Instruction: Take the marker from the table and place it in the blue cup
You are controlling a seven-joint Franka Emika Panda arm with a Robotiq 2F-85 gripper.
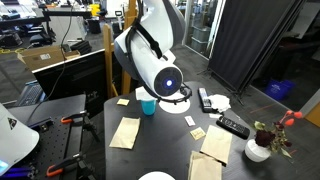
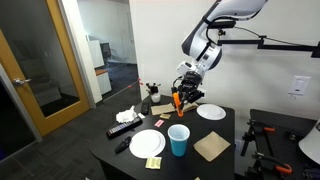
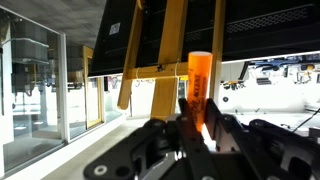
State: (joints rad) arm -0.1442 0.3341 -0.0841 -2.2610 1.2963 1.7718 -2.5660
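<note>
gripper [image 3: 198, 128]: jaws clamped on the marker, up off the table; the wrist view looks out level into the room
marker [image 3: 199, 82]: orange, upright between the fingers [image 3: 222, 135], most of its length below them
cup [image 2: 178, 140]: blue, upright, mouth up, near the close edge of the table [image 2: 190, 166]
around cup: sticky note [image 2: 153, 162] nearest the camera, white plate [image 2: 147, 143] just beside the cup, brown napkin [image 2: 211, 147] on its other side
marker vs cup: in an exterior view the marker [image 2: 176, 99] is in the air, higher than the cup and farther back, not touching it
farther back: black remote [image 2: 122, 127], second plate [image 2: 211, 112]
</note>
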